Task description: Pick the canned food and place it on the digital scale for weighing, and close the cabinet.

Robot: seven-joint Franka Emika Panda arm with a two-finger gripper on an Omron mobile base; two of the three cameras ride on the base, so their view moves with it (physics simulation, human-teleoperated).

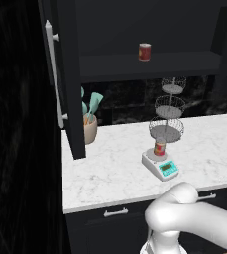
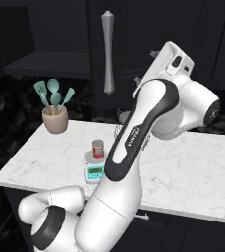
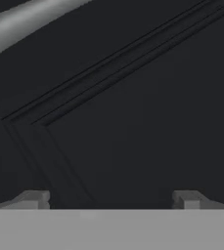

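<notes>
Weighing looks done, since the canned food [image 1: 159, 147] stands on the digital scale [image 1: 160, 165] on the bench [image 1: 110, 173], so the claw [image 3: 111, 200], spread wide and empty against a cabinet [image 3: 133, 127] door panel, should push it shut.

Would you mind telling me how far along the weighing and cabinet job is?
Done: the canned food stands on the digital scale. In hand: the open tool faces a cabinet door panel up close. Left: the cabinet doors are open and need shutting.
</notes>
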